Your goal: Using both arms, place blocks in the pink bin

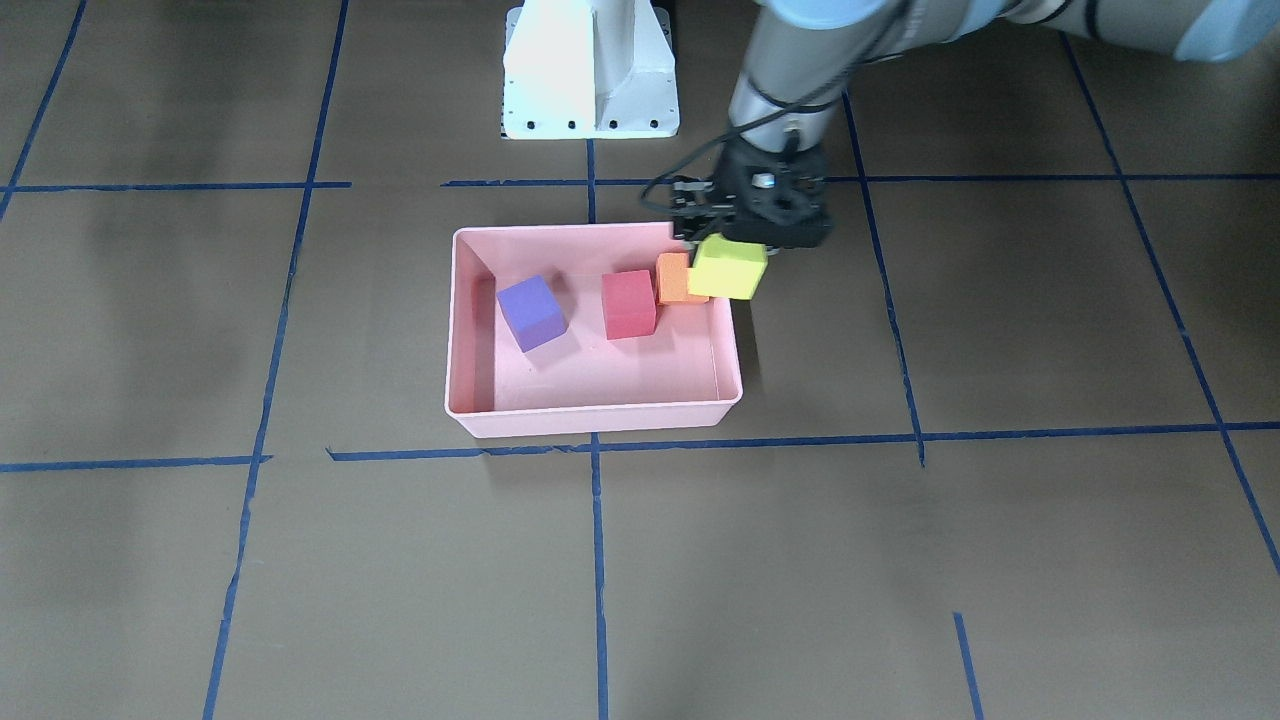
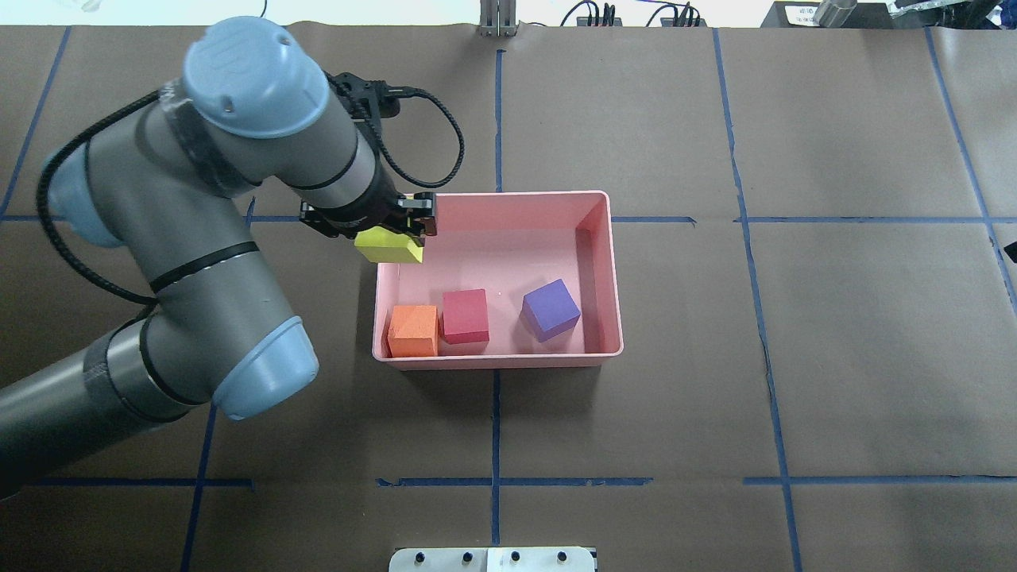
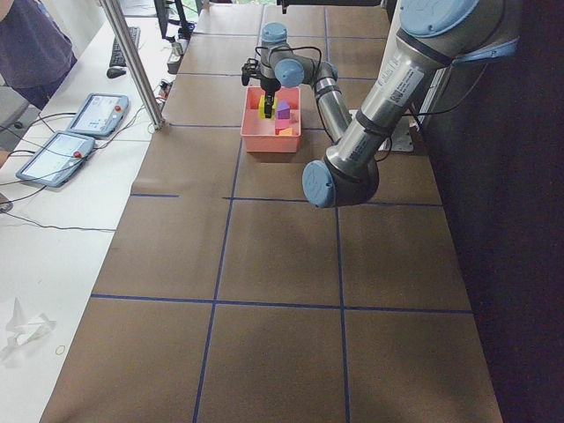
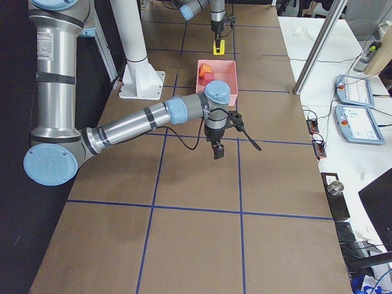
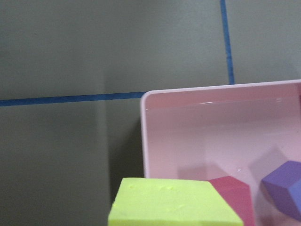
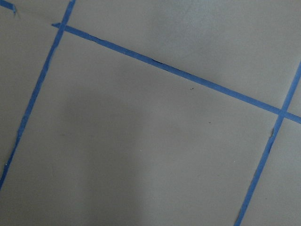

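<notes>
The yellow-green block (image 1: pixel 728 267) is being gripped by the left gripper (image 2: pixel 387 232), seemingly just above a corner of the pink bin (image 2: pixel 508 203). The orange block (image 2: pixel 413 330), red block (image 2: pixel 465 315) and purple block (image 2: pixel 551 309) are lying inside it. The right gripper (image 4: pixel 217 150) is being held over the table (image 4: pixel 196 245); its opening cannot be told.

Front camera looks steeply down, white base pedestal (image 1: pixel 590 80) at twelve o'clock; overhead has it at six. Both share the pink bin (image 1: pixel 595 418).
</notes>
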You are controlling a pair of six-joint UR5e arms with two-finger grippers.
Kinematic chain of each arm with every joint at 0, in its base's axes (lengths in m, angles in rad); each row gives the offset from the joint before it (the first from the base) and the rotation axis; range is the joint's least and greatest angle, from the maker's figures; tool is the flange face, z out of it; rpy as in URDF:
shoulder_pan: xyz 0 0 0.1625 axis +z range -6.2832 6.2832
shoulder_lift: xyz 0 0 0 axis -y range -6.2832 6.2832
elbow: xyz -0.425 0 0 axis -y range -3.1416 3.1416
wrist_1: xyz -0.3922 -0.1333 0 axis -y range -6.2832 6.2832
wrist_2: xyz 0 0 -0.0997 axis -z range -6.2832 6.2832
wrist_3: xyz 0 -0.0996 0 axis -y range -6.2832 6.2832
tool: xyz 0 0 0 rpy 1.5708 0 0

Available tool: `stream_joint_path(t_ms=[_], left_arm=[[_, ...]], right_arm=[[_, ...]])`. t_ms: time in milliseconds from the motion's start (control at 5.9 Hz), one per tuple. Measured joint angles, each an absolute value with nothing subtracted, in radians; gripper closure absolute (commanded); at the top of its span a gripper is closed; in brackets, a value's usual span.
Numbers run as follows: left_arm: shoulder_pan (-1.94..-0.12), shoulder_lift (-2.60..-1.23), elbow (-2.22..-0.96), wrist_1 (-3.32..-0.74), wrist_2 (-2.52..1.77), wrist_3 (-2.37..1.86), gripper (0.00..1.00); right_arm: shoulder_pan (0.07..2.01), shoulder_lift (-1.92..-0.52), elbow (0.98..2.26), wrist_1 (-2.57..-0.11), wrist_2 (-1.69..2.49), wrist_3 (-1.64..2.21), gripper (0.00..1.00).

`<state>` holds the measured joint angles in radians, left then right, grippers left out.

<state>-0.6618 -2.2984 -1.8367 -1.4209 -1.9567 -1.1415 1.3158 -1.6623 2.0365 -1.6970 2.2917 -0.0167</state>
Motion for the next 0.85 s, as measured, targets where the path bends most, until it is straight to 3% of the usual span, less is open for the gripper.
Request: stream_joint_path(t_ms=[339, 847], left_arm=[[-0.671, -2.247, -1.875, -1.41, -1.942, -1.097, 0.0], [-0.895, -1.97, -2.004, -1.387, -2.084, -0.591, 0.0]], right_arm=[[1.347, -1.713, 2.035, -1.695, 2.306, -0.075, 0.0], [1.468, -1.828, 2.011, -1.695, 2.303, -0.269, 0.0]])
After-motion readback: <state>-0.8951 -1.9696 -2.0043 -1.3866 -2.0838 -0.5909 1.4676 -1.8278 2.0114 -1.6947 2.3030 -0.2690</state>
